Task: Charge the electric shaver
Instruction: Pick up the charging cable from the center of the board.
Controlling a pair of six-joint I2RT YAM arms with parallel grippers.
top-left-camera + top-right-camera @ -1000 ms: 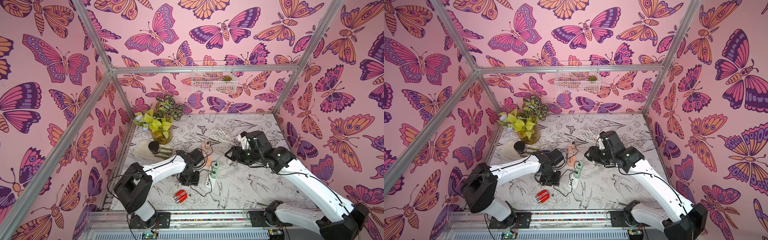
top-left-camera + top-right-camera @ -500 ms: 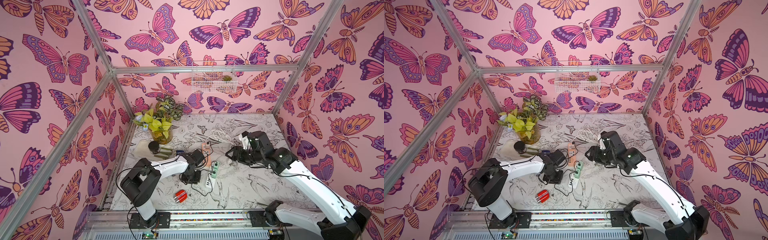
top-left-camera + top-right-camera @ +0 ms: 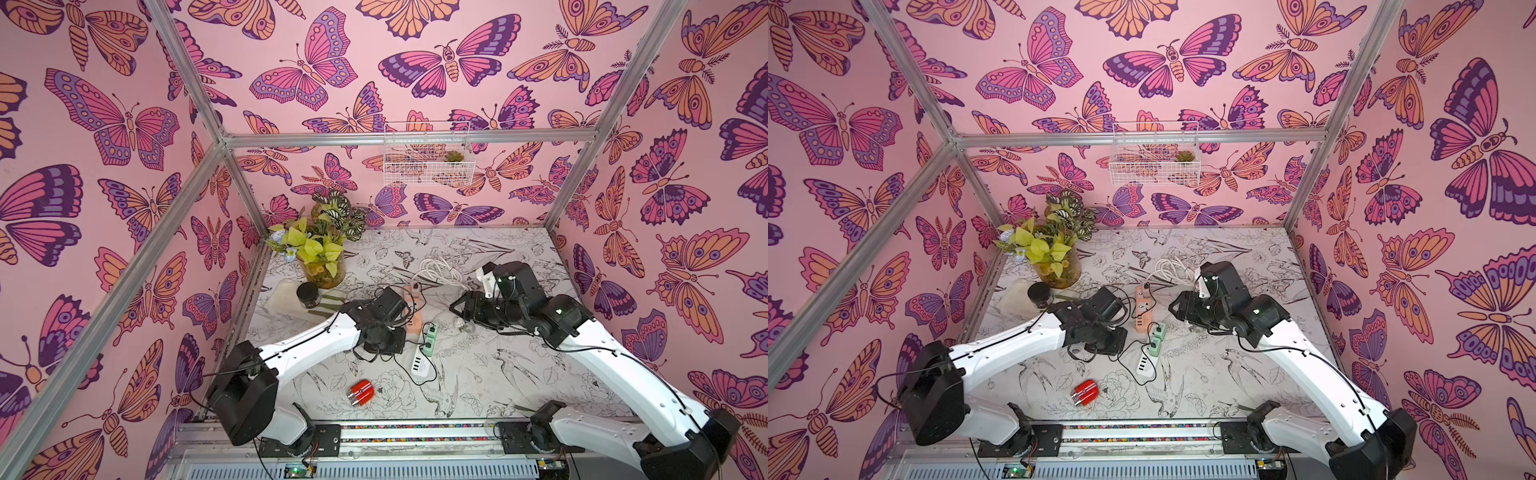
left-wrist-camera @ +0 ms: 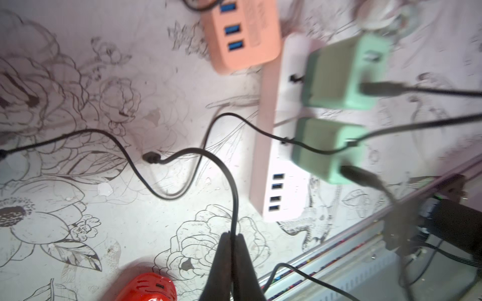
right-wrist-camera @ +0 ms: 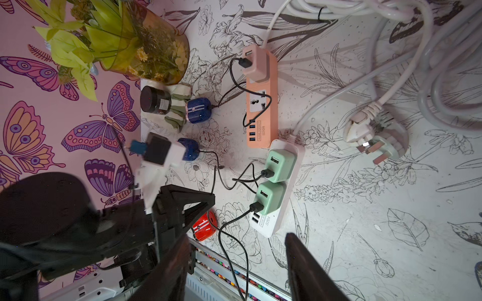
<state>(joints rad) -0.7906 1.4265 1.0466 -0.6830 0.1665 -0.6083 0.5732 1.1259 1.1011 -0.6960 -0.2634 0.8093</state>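
Note:
The red electric shaver lies on the table near the front edge, with nothing plugged into it; it also shows in the left wrist view and the right wrist view. My left gripper is shut on a thin black charging cable. The cable's free plug end hangs in the air a little beyond the fingertips. My right gripper hovers open and holds nothing, to the right of the power strips.
A white power strip carries two green adapters; an orange strip lies behind it. Two blue shavers have cables attached. Plant vase, black jar, coiled white cord and its plug crowd the back.
My left gripper has closed on the black cable and the left arm has shifted slightly. The right arm has barely moved.

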